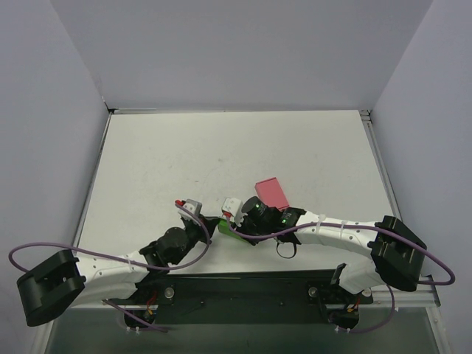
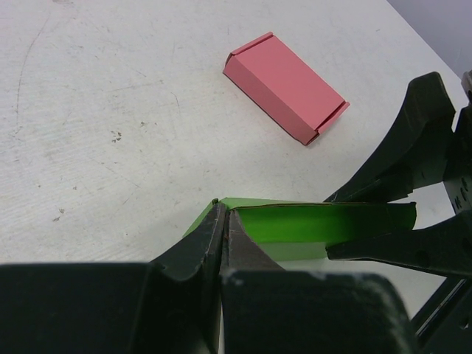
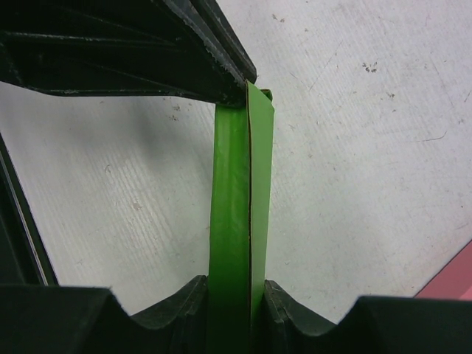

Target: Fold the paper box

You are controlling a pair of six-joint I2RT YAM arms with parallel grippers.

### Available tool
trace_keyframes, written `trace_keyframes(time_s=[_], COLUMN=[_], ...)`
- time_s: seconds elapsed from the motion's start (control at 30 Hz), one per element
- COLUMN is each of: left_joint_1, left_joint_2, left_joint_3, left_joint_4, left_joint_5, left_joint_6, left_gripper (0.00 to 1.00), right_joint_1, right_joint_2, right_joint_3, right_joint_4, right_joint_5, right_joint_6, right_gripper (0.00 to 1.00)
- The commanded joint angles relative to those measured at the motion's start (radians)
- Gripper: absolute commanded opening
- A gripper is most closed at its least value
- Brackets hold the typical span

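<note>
Bright green thin-card paper box [image 2: 324, 221], near pink rectangular card box [image 2: 284, 88], is clenched by left gripper [image 2: 223, 217] and right gripper [image 3: 236, 291]; folding judged well along.

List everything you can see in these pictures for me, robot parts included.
paper box: one, bright green, held between both end effectors
pink box: one, pink, lying flat on the table, apart from the paper box, untouched
table: one, white and scuffed, under everything
walls: three, pale grey, left, back and right of the table
arms: two, white and black, based at the near edge, reaching inward
left end effector: one, black, pinched shut on one end of the paper box
right end effector: one, black, clamped on the other end
</note>
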Motion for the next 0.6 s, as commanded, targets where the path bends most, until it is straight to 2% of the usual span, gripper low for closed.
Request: trace_keyframes(time_s=[0.0,0.07,0.2,0.3,0.57], left_joint_1=[-0.016,-0.019,-0.022,-0.028,-0.073], left_joint_2=[0.054,0.053,0.040,0.042,0.085], left_joint_3=[-0.020,-0.006,0.026,0.052,0.121], left_joint_4=[-0.165,-0.192,-0.255,-0.295,-0.356], left_joint_5=[-0.042,-0.057,-0.108,-0.123,-0.168], left_joint_6=[0.013,0.010,0.009,0.004,0.013], left_gripper=[0.00,0.00,0.00,0.00,0.00], right_joint_1=[-0.005,-0.008,-0.008,-0.008,-0.009], right_joint_2=[-0.018,-0.031,-0.065,-0.105,-0.263], right_joint_3=[0.014,0.027,0.063,0.086,0.063], right_joint_4=[-0.050,-0.072,-0.129,-0.173,-0.236], right_joint_5=[-0.022,-0.008,0.064,0.116,0.244], right_joint_6=[0.039,0.073,0.172,0.278,0.488], right_gripper=[0.27,0.34,0.57,0.63,0.65])
